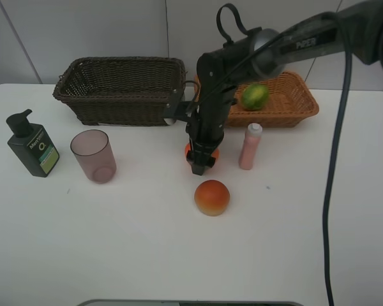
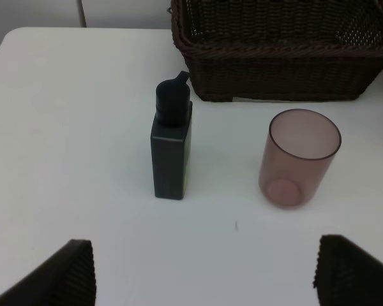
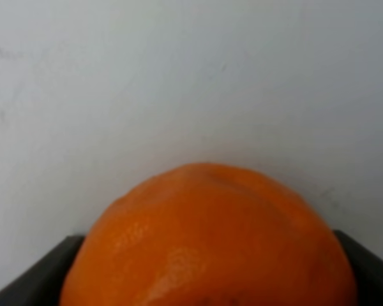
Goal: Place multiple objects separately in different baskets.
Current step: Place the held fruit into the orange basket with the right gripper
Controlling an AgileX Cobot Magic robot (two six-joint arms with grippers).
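My right gripper (image 1: 200, 160) reaches down at the table's middle, its jaws shut on the orange fruit (image 1: 189, 150), which fills the right wrist view (image 3: 210, 242) and still rests on the table. A green fruit (image 1: 255, 96) lies in the light orange-tan basket (image 1: 301, 108). Left of that stands the dark brown basket (image 1: 115, 95). The red-yellow fruit (image 1: 212, 197) lies in front of the gripper, and the pink bottle (image 1: 250, 146) stands to its right. My left gripper (image 2: 204, 280) is open, back from the pump bottle (image 2: 171, 153) and the cup (image 2: 299, 158).
The dark pump bottle (image 1: 33, 148) and translucent cup (image 1: 94, 156) stand at the left of the white table. The right arm and its black cable (image 1: 335, 159) cross above the light basket. The dark basket's wall (image 2: 281, 70) rises behind the cup.
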